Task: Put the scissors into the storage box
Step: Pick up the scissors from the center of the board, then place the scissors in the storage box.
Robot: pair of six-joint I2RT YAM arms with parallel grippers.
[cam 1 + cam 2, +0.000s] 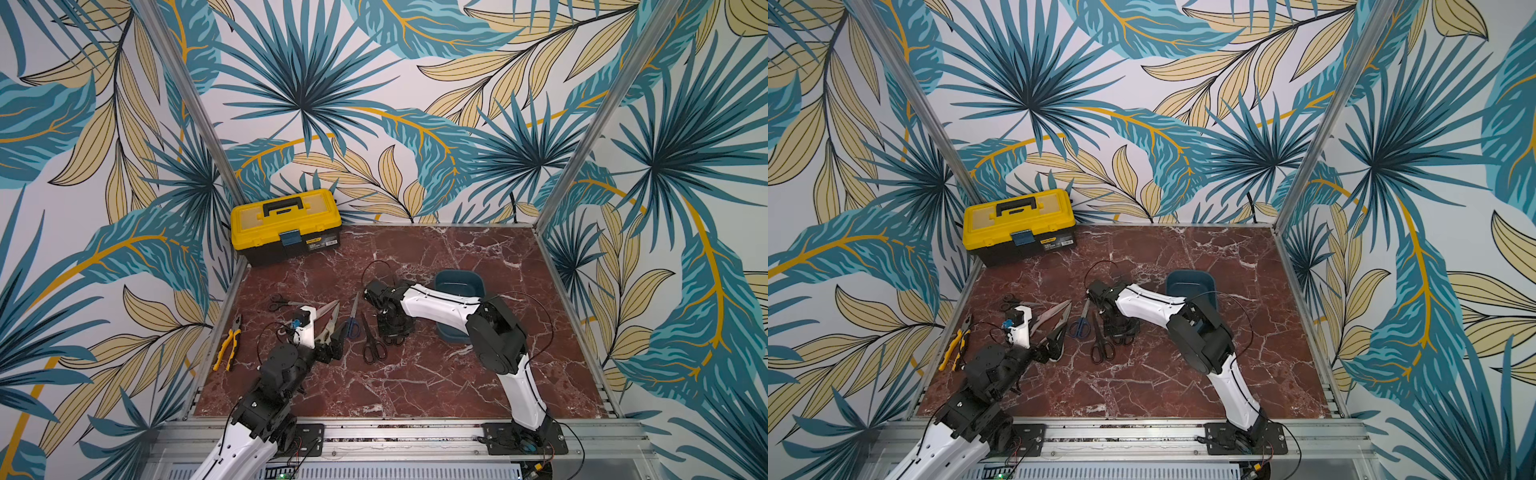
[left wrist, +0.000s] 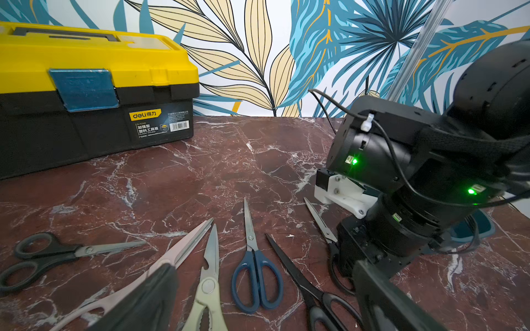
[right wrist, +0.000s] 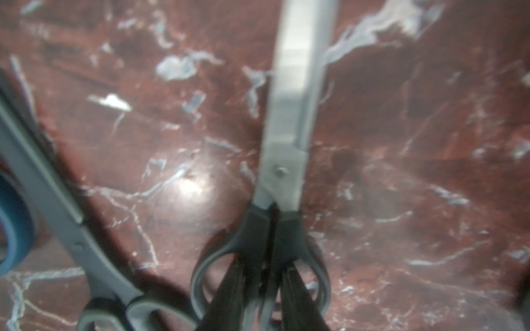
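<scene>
A red-brown marbled surface [image 1: 415, 382] carries everything. A yellow-and-black toolbox [image 1: 286, 224] stands far behind and to the left of the storage box [image 1: 459, 284], a dark teal tub partly covered by the right arm reaching across it. The right end effector [image 1: 392, 334] points down just left of the storage box. It is drawn narrow on the handles of black-handled scissors [image 3: 286, 114], with a finger [image 3: 229, 292] in each loop. The left end effector [image 1: 334, 344] hovers further left of the storage box, spread wide over cream-handled scissors [image 1: 329, 320]. Between the two lie long black scissors [image 1: 372, 347] and blue-handled scissors [image 1: 352, 326], flat on the surface. Further from the storage box lie small black scissors [image 1: 278, 302], and furthest left, yellow-handled pliers [image 1: 227, 345].
</scene>
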